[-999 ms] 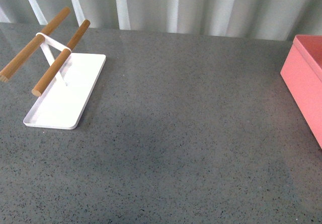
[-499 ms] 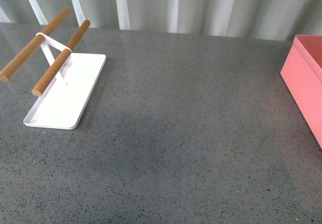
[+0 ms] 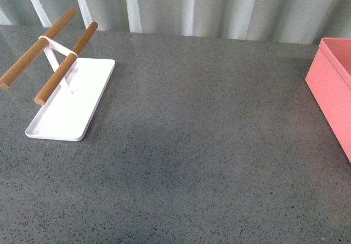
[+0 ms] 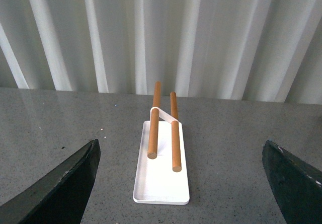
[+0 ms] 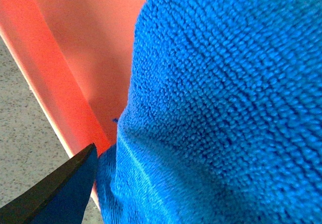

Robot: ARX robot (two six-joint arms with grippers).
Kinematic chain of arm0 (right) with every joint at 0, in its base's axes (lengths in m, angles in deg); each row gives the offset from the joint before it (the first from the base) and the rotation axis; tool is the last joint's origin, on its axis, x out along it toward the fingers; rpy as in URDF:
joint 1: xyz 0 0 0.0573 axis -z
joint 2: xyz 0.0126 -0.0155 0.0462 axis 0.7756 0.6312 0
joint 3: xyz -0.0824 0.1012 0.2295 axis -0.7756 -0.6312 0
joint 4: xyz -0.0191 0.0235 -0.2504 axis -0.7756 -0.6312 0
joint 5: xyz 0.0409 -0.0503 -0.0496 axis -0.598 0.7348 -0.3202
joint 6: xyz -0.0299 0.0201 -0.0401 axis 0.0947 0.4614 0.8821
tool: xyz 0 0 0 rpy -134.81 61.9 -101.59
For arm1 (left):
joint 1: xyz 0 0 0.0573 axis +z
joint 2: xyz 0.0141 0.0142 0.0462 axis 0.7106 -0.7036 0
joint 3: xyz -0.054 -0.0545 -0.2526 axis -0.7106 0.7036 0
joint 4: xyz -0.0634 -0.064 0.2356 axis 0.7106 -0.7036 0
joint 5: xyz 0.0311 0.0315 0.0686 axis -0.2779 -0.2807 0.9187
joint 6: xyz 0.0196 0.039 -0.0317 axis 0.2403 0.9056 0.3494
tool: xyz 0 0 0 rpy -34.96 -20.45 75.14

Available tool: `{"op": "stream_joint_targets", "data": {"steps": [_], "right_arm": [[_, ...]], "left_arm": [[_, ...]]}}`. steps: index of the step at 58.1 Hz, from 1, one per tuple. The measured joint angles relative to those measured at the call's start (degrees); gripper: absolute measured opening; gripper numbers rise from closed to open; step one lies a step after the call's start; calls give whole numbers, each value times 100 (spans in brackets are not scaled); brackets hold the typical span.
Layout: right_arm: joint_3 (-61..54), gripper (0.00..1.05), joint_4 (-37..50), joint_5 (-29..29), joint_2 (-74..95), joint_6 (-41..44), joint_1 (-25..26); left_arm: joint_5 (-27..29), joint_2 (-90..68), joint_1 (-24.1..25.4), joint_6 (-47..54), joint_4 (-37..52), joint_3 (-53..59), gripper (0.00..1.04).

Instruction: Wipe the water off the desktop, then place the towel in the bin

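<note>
The blue towel [image 5: 226, 98] fills most of the right wrist view and lies inside the salmon-pink bin [image 5: 65, 58]. My right gripper [image 5: 191, 194] is open right over the towel; one dark finger [image 5: 55, 194] shows at the bin's wall, and the cloth hides the other. In the front view only the bin's corner [image 3: 332, 90] shows at the right edge, on the dark speckled desktop [image 3: 208, 145]; the towel and both arms are out of that view. My left gripper [image 4: 181, 183] hangs open above the desktop, nothing between its fingers.
A flat white tray [image 3: 71, 104] with two wooden rods [image 3: 66, 63] on a white stand sits at the left of the desktop, straight ahead of the left gripper in its wrist view. A white corrugated wall [image 3: 192, 5] runs along the back.
</note>
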Motion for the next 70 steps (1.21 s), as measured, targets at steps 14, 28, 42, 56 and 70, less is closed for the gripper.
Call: {"op": "stream_joint_targets", "data": {"steps": [14, 28, 42, 56, 70], "right_arm": [[826, 98, -365, -1012, 44, -962, 31], [1248, 98, -603, -1399, 140, -1917, 109], [1217, 98, -516, -614, 157, -2170, 90], [909, 98, 153, 1211, 96, 136, -96], [240, 98, 367, 1054, -737, 2420, -468]], "left_arm": [[2, -2, 0, 0, 0, 0, 98], [2, -2, 0, 2, 0, 0, 98], [2, -2, 0, 2, 0, 0, 98], [0, -2, 0, 2, 0, 0, 98], [-26, 44, 2, 17, 20, -17, 98]]}}
